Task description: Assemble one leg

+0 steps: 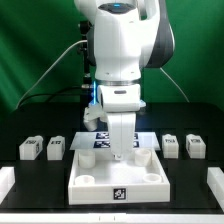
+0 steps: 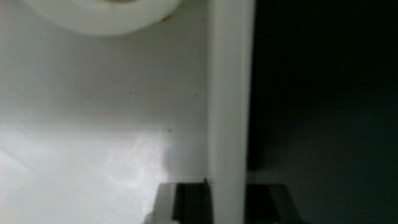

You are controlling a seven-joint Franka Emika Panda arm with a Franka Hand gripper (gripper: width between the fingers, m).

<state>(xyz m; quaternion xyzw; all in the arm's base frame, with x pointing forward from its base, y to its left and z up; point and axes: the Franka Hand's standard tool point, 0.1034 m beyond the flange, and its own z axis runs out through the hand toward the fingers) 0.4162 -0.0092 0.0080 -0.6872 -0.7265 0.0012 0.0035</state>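
Gripper (image 1: 121, 152) is low astride the tray's back rim, one finger on each side. The fingers are nearly closed: the wrist view shows their tips, tray floor, rim and a socket (image 2: 107, 10). All four legs stand in a row on the table (image 1: 40, 172), so it carries none. In the exterior view, inner left leg (image 1: 57, 146) is at 9 o'clock from the gripper and inner right leg (image 1: 171, 146) at 3 o'clock, which we judge slightly nearer. Long axis too stubby to call.
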